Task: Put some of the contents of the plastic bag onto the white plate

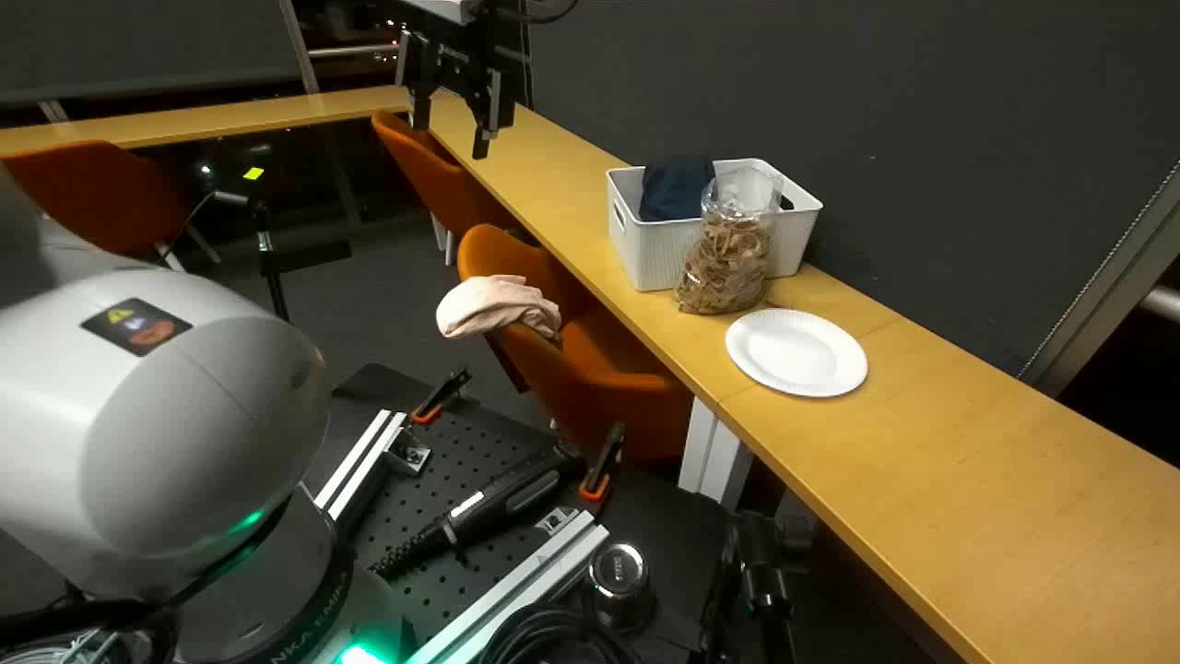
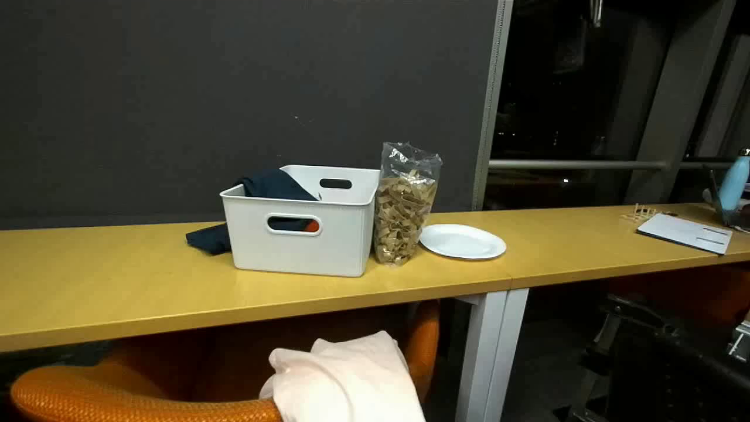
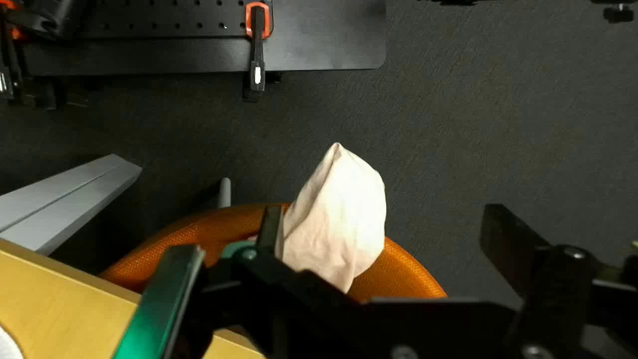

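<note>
The gripper [image 1: 451,140] hung high and left of centre in an exterior view, well apart from the plastic bag [image 1: 731,244], its fingers [image 1: 421,111] spread wide. In the wrist view they stood on either side of the lower half, with a pale cloth [image 3: 344,214] on an orange chair [image 3: 408,279] showing in the gap between them. The bag stood upright on the wooden table [image 1: 968,480], just beside the white tub [image 2: 334,252]; in an exterior view it was right of centre in the upper half. The contents [image 1: 722,269], tan-brown curled pieces, filled its lower part and showed through the clear plastic, which rose crinkled above them. The white plate [image 1: 797,352] lay flat on the table in both exterior views, to the right of the bag and a little lower in the frame; whether plate and bag touched, I could not tell. In an exterior view a dark blue item [image 2: 272,185] rose above the tub's rim, and a dark blue piece [image 2: 209,239] lay on the table at the tub's left. A light-blue bottle [image 2: 735,183] showed at the far right edge
</note>
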`<state>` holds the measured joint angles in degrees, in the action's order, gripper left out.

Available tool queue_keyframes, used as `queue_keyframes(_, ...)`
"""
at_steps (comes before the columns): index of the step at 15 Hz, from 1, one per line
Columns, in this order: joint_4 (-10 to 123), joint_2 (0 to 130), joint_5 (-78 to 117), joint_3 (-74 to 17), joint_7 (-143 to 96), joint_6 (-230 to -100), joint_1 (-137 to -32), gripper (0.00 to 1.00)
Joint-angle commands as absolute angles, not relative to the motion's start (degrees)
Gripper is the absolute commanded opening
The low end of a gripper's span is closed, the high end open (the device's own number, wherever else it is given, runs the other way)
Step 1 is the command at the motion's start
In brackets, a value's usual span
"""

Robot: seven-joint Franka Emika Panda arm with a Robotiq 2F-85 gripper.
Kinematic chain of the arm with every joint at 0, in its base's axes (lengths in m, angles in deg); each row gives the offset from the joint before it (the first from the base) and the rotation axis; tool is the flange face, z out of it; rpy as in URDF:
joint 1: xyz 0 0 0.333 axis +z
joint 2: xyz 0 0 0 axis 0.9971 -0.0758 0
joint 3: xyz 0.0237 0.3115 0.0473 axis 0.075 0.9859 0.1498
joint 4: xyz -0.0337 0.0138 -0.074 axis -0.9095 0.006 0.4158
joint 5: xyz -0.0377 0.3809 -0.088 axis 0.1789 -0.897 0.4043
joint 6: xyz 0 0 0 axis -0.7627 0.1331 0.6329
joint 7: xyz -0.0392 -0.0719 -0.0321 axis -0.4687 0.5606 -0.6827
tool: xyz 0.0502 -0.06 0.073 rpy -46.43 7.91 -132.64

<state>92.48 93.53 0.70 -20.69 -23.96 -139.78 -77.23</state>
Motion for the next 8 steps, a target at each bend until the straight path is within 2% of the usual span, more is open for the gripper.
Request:
queue_keyframes(1, 92.4, 93.5, 0.6, -20.0, -23.8, -139.6, -78.0, 1.00)
queue_keyframes(8, 91.0, 92.5, 5.1, -20.3, -25.3, -141.7, -79.5, 1.00)
